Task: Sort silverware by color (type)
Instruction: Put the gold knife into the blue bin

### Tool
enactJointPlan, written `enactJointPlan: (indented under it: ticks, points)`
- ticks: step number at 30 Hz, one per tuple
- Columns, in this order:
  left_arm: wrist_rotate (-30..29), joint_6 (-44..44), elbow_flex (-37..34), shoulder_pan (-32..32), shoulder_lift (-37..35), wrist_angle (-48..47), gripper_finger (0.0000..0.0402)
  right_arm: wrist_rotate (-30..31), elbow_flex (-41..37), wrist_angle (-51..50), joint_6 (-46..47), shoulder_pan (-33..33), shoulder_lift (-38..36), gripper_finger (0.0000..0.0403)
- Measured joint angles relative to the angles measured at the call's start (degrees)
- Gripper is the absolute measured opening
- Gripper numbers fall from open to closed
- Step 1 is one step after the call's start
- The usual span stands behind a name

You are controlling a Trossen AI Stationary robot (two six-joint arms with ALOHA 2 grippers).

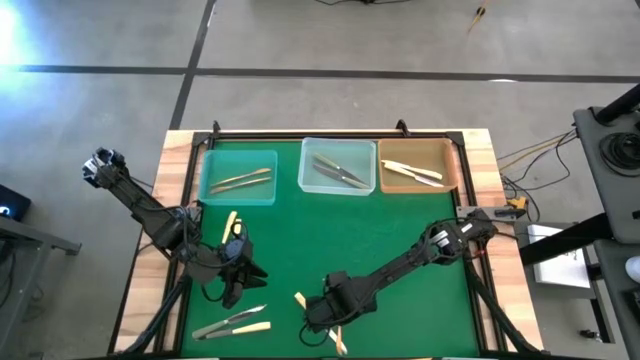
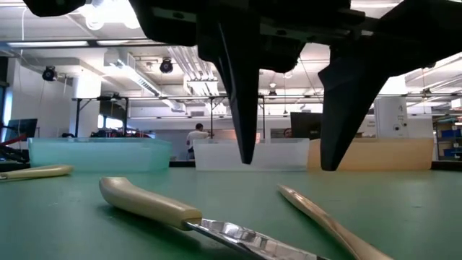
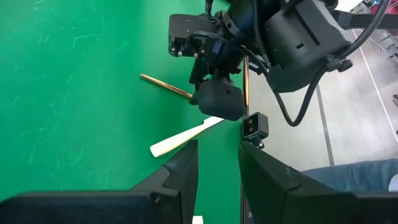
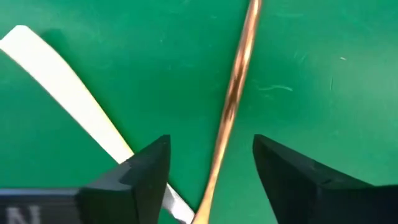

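High view: both arms are reaching over the green table, the left gripper hanging near loose silverware at the near edge, while sorted pieces are lying in three trays along the far side. Low view: two dark fingers are standing apart above a cream-handled knife. Left wrist view: its claw is sitting part-open, grasping nothing. Right wrist view: the right gripper is standing released, straddling a bronze piece beside a cream handle.
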Motion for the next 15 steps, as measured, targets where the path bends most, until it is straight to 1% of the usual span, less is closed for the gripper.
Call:
enactJointPlan:
  ticks: [3, 7, 9, 13, 15]
  points:
    - [0.0, 0.02, 0.01, 0.01, 0.0, -0.02, 0.0098, -0.11, -0.02, -0.89, -0.72, 0.0, 0.0, 0.0242]
    - [0.0, 0.02, -0.01, 0.0, 0.0, -0.02, 0.0098, 0.31, -0.2, -2.46, -1.01, 0.0, 0.0, 0.0251]
    - [0.0, 0.0, 0.0, 0.02, 0.0, -0.02, 0.0098, 1.51, -0.84, -2.08, -1.91, -0.09, 0.0, 0.0249]
    - [0.01, 0.01, -0.01, 0.01, 0.0, -0.04, 0.0098, -1.35, -3.62, 0.99, -0.3, -0.51, 0.0, 0.0234]
    - [0.0, 0.01, 0.0, 0.0, 0.0, -0.03, 0.0098, -1.68, -4.96, 2.63, -0.38, -0.52, 0.0, 0.0225]
